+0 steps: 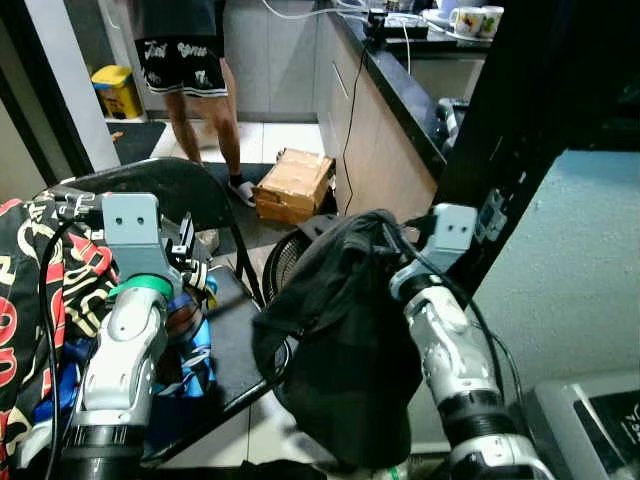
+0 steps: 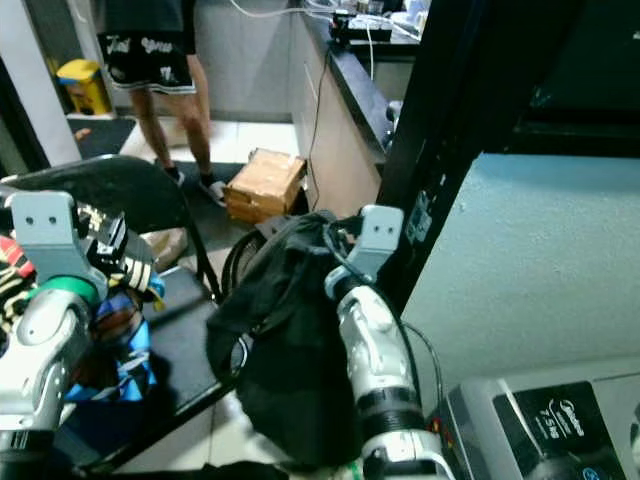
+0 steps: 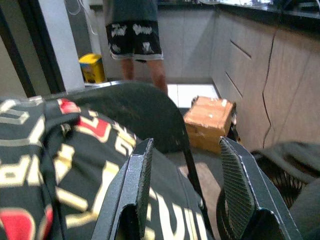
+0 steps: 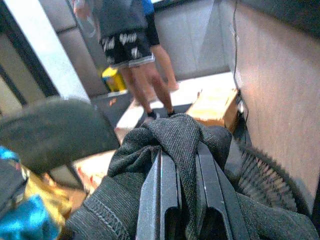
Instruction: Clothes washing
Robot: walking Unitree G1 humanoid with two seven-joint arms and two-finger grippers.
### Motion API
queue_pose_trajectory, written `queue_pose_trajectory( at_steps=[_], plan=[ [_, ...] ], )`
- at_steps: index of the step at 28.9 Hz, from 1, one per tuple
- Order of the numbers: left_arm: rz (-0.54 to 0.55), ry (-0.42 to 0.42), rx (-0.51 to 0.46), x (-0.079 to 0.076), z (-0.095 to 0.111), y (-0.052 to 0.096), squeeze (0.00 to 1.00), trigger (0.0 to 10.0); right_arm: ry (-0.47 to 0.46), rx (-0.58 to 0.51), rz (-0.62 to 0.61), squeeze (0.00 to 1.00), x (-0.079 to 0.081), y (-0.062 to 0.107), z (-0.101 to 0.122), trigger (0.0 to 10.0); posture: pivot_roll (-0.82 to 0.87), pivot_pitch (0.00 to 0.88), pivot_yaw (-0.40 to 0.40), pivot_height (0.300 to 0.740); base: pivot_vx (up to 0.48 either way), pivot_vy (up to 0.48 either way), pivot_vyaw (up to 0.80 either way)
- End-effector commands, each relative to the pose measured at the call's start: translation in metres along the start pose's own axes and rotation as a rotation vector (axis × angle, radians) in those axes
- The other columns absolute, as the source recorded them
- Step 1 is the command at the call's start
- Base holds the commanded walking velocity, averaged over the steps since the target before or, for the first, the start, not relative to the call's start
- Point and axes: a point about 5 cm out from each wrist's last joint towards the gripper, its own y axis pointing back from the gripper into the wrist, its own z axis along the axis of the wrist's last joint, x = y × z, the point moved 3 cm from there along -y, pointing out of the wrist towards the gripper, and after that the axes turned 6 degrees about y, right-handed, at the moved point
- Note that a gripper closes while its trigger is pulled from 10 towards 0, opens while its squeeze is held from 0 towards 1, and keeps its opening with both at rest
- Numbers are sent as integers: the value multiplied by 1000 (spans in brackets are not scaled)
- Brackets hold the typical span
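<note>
Raised and bent forward at mid-height: right arm, its right gripper (image 4: 182, 187) buried in a dark garment (image 1: 345, 345). Fingers (image 4: 161, 192) pressed close together, clamped on a fold of that cloth, which draped over and between them. Hung in a heavy bunch from the gripper, well above the floor, just beside the black chair (image 1: 190, 190) and in front of a round slatted basket (image 4: 270, 180).

Lifted too, on the other side: left arm, with the left gripper (image 3: 187, 182) held over a black garment printed in red and cream letters (image 3: 60, 165). Fingers (image 3: 137, 182) spread wide apart, nothing between them, poised just above the printed cloth without clear contact. Piled on the chair seat with a blue piece (image 1: 195, 365) beside it.

Behind the chair: a cardboard box (image 1: 293, 185) on the tiled floor, against the wooden cabinet (image 1: 375, 150). Farther back, a person in black shorts (image 1: 185, 65), standing near a yellow bin (image 1: 118, 90). At the lower corner on the robot's right, the grey top of a washing machine (image 2: 545, 425).
</note>
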Motion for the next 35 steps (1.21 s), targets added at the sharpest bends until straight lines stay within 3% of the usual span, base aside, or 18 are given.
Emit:
queue_pose_trajectory(
  at_steps=[1,7,12,28,35],
  plan=[
    [-11,11,35,-4,-13,5,0,10000,3,9,-14,0,-1,3,-4,10000,146,0,7,740,0,0,0],
    [-33,10,61,-9,-20,9,0,10000,-2,14,-18,0,0,6,-8,10000,137,0,13,740,0,0,0],
    [-32,-8,45,-14,-18,4,0,10000,2,1,-34,0,-5,2,-3,10000,135,0,19,740,0,0,0],
    [-35,-7,40,-16,-17,3,0,10000,4,-2,-40,0,-5,2,-1,10000,135,0,19,740,0,0,0],
    [-79,18,29,-27,-18,10,0,10000,3,20,-48,0,-4,9,-11,10000,130,0,31,740,-343,0,0]
  ],
)
